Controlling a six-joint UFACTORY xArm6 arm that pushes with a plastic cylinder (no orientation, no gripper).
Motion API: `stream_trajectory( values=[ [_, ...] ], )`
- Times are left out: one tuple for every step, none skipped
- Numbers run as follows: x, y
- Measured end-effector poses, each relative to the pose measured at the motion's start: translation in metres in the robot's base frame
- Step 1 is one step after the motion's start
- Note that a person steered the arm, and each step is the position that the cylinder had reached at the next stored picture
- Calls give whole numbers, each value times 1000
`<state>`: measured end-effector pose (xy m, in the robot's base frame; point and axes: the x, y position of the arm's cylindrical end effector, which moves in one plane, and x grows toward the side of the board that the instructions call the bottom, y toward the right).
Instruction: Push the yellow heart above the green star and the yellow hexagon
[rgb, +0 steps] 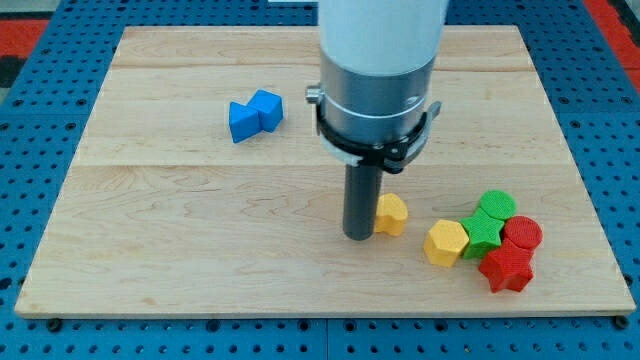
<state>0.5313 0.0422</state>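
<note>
The yellow heart (392, 214) lies on the wooden board (200, 230), right of centre. My tip (359, 236) stands directly at its left side, touching or nearly touching it. The yellow hexagon (446, 243) lies to the heart's lower right, a small gap apart. The green star (484, 235) sits just right of the hexagon, touching it. The rod and the arm's white and grey body hide the board behind them.
A green round block (496, 205) sits above the green star. A red round block (522, 234) and a red star (507, 268) crowd its right and lower right. Two blue blocks (255, 115) lie together at the upper left.
</note>
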Motion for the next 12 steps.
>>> stream_trajectory(
  values=[
    [-8,11],
    [-14,11],
    [-28,10],
    [-43,10],
    [-49,13],
    [-49,28],
    [-49,38],
    [-46,47],
    [-38,55],
    [-31,59],
    [-26,63],
    [-25,66]
  ],
)
